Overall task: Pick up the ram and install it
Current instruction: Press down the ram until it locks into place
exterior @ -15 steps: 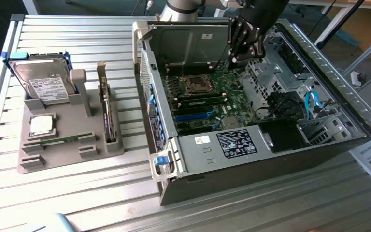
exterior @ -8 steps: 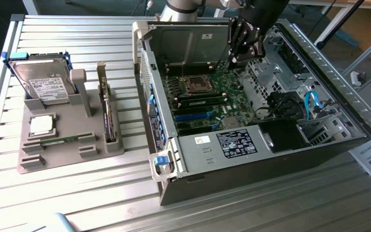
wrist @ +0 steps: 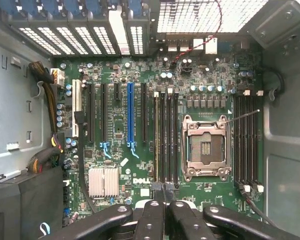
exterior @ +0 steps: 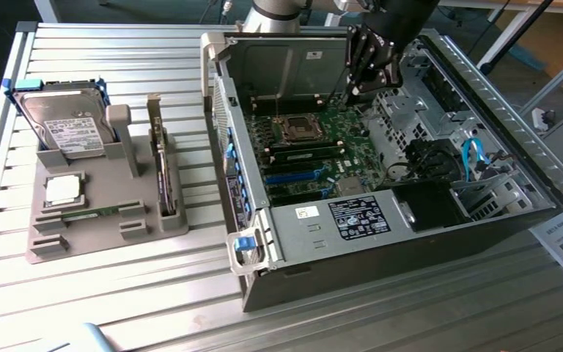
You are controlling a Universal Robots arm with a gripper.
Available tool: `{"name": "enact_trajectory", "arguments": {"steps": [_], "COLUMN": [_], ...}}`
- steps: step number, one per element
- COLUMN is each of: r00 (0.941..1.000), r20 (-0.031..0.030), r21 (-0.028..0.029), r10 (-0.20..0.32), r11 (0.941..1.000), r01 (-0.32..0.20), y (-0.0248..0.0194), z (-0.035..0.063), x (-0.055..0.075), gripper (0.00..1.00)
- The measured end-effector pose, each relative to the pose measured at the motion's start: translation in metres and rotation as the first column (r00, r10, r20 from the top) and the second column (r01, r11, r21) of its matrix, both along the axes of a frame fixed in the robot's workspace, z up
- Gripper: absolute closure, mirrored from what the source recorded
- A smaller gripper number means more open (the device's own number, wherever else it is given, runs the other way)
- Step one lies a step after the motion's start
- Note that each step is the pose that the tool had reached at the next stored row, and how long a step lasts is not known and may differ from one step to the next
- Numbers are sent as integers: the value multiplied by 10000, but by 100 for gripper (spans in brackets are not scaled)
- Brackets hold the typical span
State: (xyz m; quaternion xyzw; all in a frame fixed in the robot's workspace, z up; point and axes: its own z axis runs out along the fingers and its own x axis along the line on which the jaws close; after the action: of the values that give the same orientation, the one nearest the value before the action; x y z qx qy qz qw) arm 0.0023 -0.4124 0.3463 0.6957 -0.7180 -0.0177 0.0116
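One long thin stick, the ram (exterior: 167,182), stands on its edge in a grey holder (exterior: 86,246) on the desk (exterior: 96,308). It looks green from here. It is at the front of the holder. Nothing is touching it.

In the same holder, a big silver hard drive (exterior: 67,125) leans at the back. A square silver chip (exterior: 62,191) lies flat in front of the drive. The ram stands just beside that chip.

The computer case lies open on the exterior view's right, well apart from the stick. Inside it is a green board (wrist: 117,125) with long black slots (wrist: 167,140), one blue slot (wrist: 130,120) and a square metal socket (wrist: 206,147).

The hand (exterior: 360,86) hangs inside the case, above the board. Its fingers (wrist: 152,215) are pressed together, and they pinch nothing that I can see. From the wrist view, the hand (wrist: 163,199) is near one end of the long black slots.
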Motion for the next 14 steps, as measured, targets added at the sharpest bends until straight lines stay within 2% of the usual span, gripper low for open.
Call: {"name": "enact_trajectory", "arguments": {"steps": [4,5,7,12,14], "r00": [9982,9954,9866,9703,9580], "r20": [0,0,1,1,2], "r21": [-1,-4,-4,-7,-12], "r10": [-604,-954,-1633,-2420,-2869], "r11": [9982,9954,9866,9703,9580], "r01": [604,954,1633,2420,2869], "y": [0,0,0,0,0], "z": [0,0,2,3,3], "x": [0,0,0,0,0], "gripper": [90,90,90,90,90]}}
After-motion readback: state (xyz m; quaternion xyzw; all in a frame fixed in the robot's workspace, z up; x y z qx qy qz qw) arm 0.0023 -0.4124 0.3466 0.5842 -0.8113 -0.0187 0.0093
